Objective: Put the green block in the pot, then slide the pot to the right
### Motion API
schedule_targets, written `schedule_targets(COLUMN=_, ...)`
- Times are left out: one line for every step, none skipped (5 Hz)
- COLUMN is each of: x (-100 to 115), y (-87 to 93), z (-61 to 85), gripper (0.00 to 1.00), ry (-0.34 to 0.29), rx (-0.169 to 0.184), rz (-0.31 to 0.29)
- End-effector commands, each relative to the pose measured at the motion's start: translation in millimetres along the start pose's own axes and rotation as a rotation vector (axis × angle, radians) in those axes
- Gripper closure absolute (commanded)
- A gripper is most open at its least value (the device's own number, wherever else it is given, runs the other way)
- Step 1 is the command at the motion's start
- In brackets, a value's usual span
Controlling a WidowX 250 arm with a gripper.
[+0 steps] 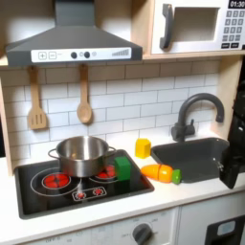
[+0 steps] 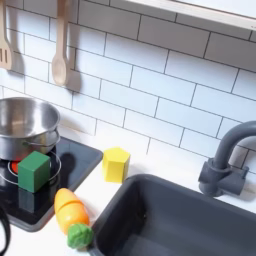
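The pot [image 1: 81,151] [image 2: 25,125], round and shiny silver, stands on the black stovetop [image 1: 38,194] [image 2: 86,160] over the burners. In both exterior views the green block [image 1: 122,169] [image 2: 34,171] rests on the stovetop just outside the pot, on its sink side and close to its wall. A dark shape at the first exterior view's right edge, over the sink's far end, looks like my gripper [image 1: 233,170]. It is far from the block and the pot, and its fingers are too dark and cropped to read.
A yellow block [image 1: 143,147] [image 2: 117,164] and an orange toy with a green end [image 1: 161,173] [image 2: 70,213] lie on the counter between the stove and the dark sink [image 1: 196,158] [image 2: 170,215]. A grey faucet [image 1: 196,110] [image 2: 225,160] rises behind the sink. Wooden utensils [image 1: 36,100] hang on the tiled wall.
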State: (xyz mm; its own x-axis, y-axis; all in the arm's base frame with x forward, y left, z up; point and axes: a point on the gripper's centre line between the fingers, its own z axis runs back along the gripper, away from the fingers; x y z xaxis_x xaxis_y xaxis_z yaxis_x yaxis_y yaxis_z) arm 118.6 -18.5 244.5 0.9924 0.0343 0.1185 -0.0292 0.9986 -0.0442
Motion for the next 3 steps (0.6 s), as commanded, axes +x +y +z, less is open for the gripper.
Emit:
schedule_targets(x=0, y=0.0, z=0.2, gripper=0.0, ry=-0.003, rx=0.0, rz=0.0)
schedule_targets(x=22, y=2.7, z=-0.1, gripper=0.0, ry=-0.031, rx=0.026, rz=0.026)
schedule_targets(x=40, y=7.0, z=-6.4, gripper=0.0, ry=-0.024, rx=0.043, rz=0.042)
